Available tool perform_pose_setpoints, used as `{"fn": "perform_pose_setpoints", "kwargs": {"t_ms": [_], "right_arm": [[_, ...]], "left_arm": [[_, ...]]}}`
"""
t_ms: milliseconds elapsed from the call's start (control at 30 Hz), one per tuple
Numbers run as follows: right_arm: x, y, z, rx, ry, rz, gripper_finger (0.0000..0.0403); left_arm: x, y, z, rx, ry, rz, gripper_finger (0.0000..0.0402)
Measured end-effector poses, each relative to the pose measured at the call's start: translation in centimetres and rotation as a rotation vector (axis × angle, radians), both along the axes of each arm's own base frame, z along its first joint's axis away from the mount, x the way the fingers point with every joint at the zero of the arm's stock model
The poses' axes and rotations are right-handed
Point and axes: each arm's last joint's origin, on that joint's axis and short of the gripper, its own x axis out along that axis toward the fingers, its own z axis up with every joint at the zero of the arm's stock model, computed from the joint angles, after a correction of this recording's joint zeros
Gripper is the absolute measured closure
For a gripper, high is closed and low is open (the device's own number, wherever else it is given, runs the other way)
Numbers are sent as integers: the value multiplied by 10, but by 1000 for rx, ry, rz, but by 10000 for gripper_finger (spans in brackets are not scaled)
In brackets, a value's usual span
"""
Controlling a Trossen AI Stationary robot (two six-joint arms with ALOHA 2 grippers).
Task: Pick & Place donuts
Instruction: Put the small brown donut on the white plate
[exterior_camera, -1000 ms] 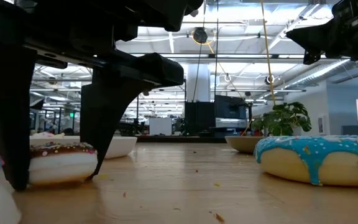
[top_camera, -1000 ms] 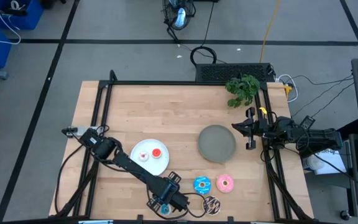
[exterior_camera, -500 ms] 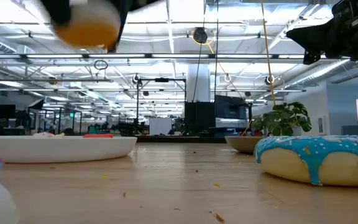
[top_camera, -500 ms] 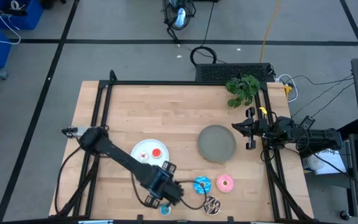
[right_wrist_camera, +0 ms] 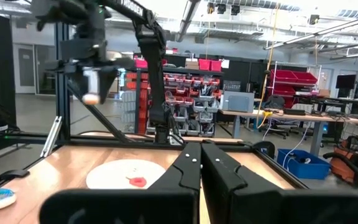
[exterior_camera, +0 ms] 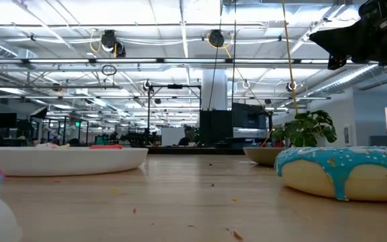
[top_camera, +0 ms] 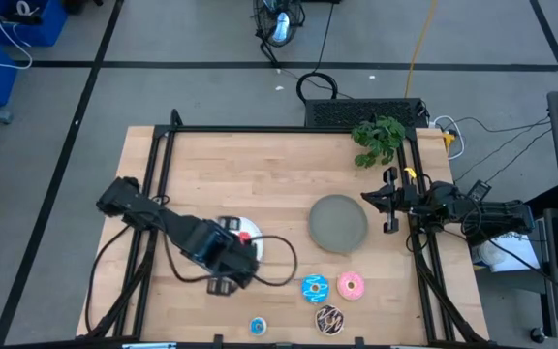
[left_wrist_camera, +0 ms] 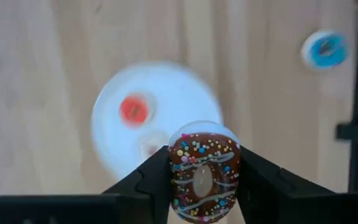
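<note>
My left gripper (top_camera: 224,283) hangs high over the near rim of the white plate (top_camera: 252,254), shut on the tiny brown sprinkled donut (left_wrist_camera: 204,174). On the plate (left_wrist_camera: 160,93) lie the tiny red donut (left_wrist_camera: 133,109) and a pale white one (left_wrist_camera: 151,147). The tiny blue donut (top_camera: 258,326) rests flat near the table's near edge. The blue sprinkled donut (top_camera: 315,287), the pink donut (top_camera: 351,286) and the chocolate drizzled donut (top_camera: 329,318) lie flat to its right. My right gripper (top_camera: 390,206) waits shut at the right edge. My left gripper pinches the tiny brown donut by its outer rim (left_wrist_camera: 178,171), one finger (left_wrist_camera: 148,180) on each side. It comes from above, pointing down. The donut is lifted clear, high over the table, its sprinkled face toward the wrist camera.
The gray plate (top_camera: 338,223) sits right of the white plate, close to my right gripper. A green plant (top_camera: 378,139) stands at the far right corner. Bare wood lies across the far half of the table. A black frame rims the tabletop.
My left gripper, shut on the brown donut, has risen from the table's near edge beside the tiny blue donut and travelled toward the far left, to the white plate. The brown donut has been lifted clear of the table. The tiny blue donut has stayed where it was.
</note>
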Motion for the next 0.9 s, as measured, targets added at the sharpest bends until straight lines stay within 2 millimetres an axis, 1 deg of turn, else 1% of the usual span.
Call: {"fn": "perform_pose_setpoints", "kwargs": {"t_ms": [67, 167, 400, 467, 600, 733, 900], "right_arm": [[0, 0, 0, 0, 0, 0, 403], [0, 0, 0, 0, 1, 0, 403], [0, 0, 0, 0, 1, 0, 403], [0, 0, 0, 0, 2, 0, 403], [0, 0, 0, 0, 2, 0, 403], [0, 0, 0, 0, 2, 0, 403], [0, 0, 0, 0, 1, 0, 403]], "left_arm": [[-8, 5, 7, 9, -10, 42, 262], [-19, 11, 21, -24, -64, 71, 267], [-44, 25, 38, -38, -125, 164, 255], [-50, 27, 35, -21, -121, 193, 251], [-57, 31, 23, 2, -84, 227, 241], [-59, 32, 5, 38, -23, 237, 234], [-61, 33, -10, 66, 32, 230, 232]]}}
